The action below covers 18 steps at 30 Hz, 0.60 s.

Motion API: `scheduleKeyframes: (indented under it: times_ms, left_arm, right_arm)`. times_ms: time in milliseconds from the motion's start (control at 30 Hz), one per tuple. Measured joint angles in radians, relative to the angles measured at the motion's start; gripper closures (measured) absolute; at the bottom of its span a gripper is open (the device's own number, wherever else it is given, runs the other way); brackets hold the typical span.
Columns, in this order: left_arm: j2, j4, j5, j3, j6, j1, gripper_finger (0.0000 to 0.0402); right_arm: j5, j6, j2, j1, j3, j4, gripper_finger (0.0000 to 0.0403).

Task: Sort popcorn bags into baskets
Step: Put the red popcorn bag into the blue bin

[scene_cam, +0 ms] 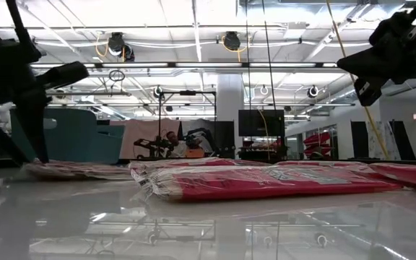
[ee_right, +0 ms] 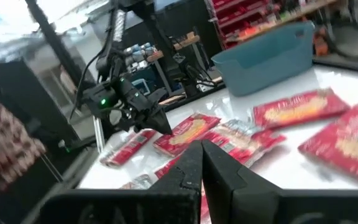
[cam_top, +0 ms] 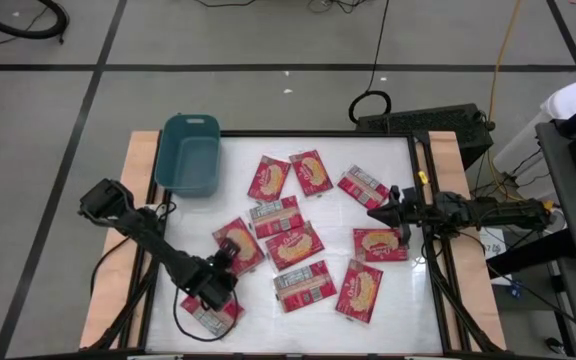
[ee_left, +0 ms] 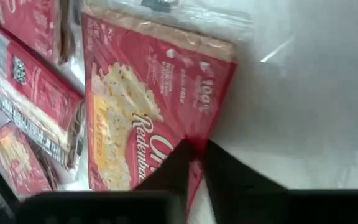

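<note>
Open tabletop [cam_top: 378, 300] along the near edge and right of the bin [cam_top: 190, 155]. Centre crowded by overlapping popcorn bags [cam_top: 286, 228], leaving little bare surface between. Left arm [cam_top: 158, 250] across the near-left corner; right arm [cam_top: 468, 210] across the right edge, above a bag [cam_top: 380, 244].

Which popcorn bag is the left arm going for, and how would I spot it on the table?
Start at the teal basket at the table's far left corner and move towards the near left edge, where the left gripper hovers. Its fingers are closing at the side edge of a red popcorn bag lying picture-side up. Unlike its neighbours, it sits at the left end of the pile with a gripper on it.
</note>
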Motion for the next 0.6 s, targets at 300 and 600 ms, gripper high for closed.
scheduleKeyframes:
  times_ms: [300,600]
  left_arm:
    - [-0.002,-0.051,0.012,0.052,-0.058,0.063,0.0397]
    - [-0.002,-0.307,0.019,0.273,-0.167,0.111,0.0399]
  right_arm:
    - [0.014,0.068,0.086,0.062,0.0,0.019,0.0403]
    - [0.361,0.08,0.246,0.206,0.0,0.114,0.0403]
